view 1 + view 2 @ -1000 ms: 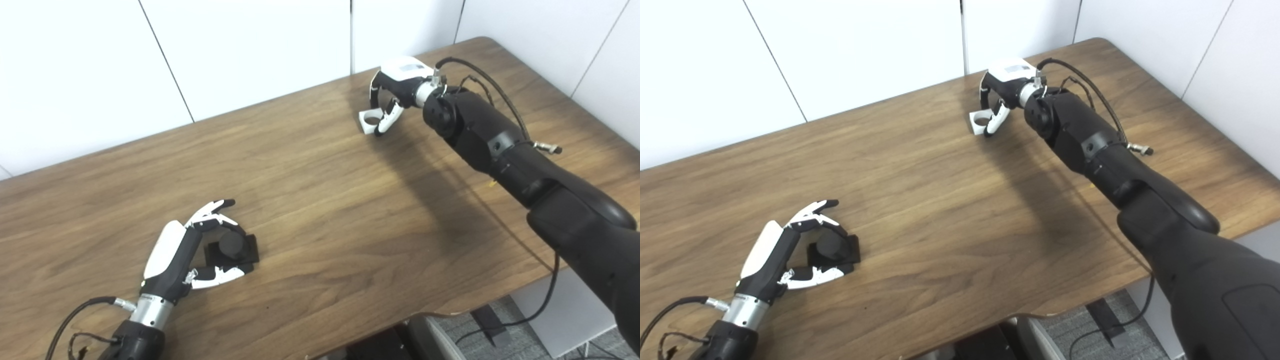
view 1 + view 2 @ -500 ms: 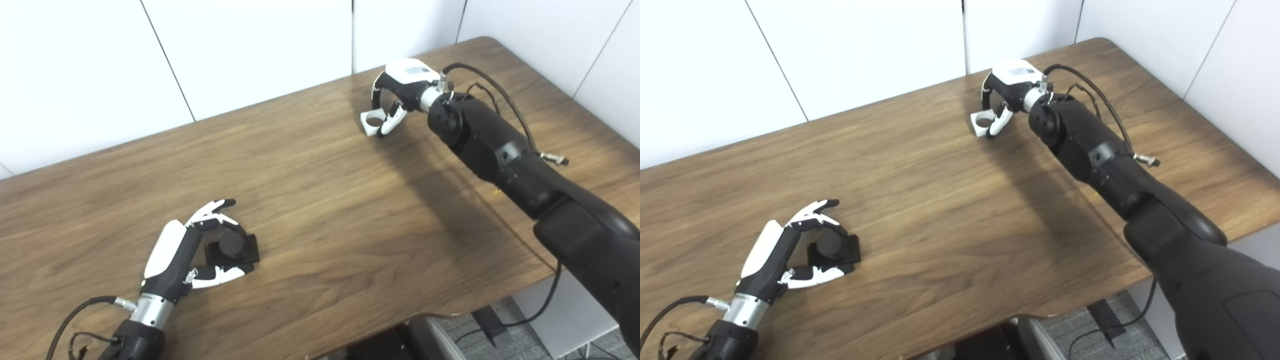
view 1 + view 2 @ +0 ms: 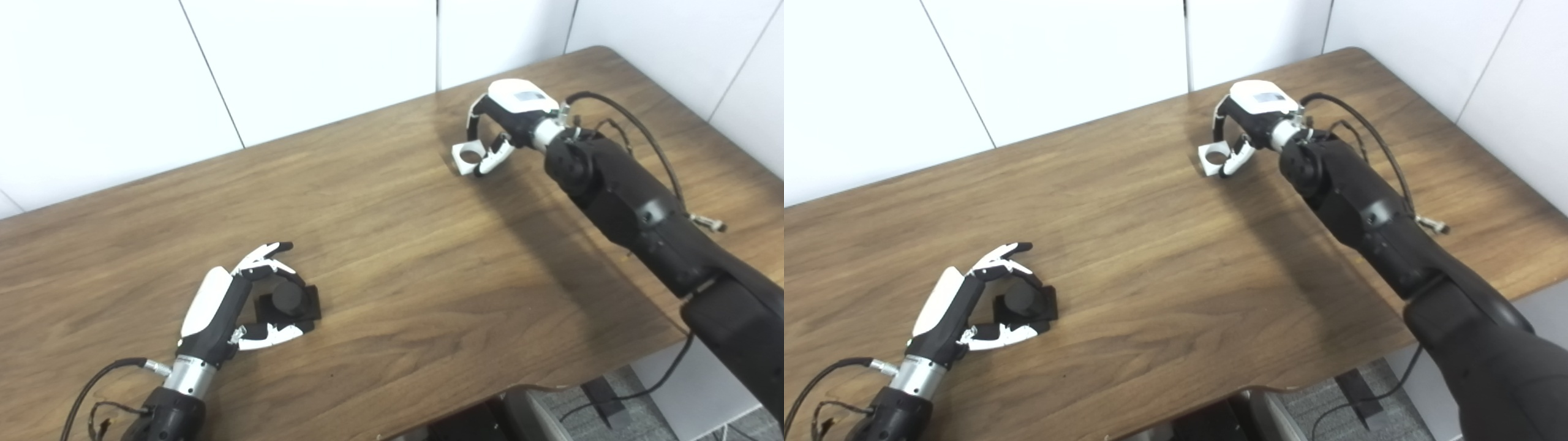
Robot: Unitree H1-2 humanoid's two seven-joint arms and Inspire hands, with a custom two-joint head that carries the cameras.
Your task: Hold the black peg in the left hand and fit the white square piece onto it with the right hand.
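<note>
The black peg [image 3: 286, 299] is sitting on its square black base near the front left of the tabletop [image 3: 392, 257], and your left hand [image 3: 236, 303] is curling around it, fingers [image 3: 264, 252] arching over the top and thumb below, touching or just off it; you can't tell if it's actually clamped. The peg isn't lifted.

The white square piece [image 3: 469, 157], with a round hole through it, is far off at the back right, and your right hand [image 3: 505, 122] is pinching it, fingers hooked over one side, thumb on the other. Whether it's clear of the wood is hard to tell.

Risks, as a judgement:
- The right-hand pinch is catching only the piece's edge, so it could be twisting or dropping on the long carry across.
- A tilted hole will be jamming on the peg top.
- If the left hand isn't really gripping, the push-on could be sliding or tipping the peg.

Count: one peg, one white piece, two hands, one tabletop.
</note>
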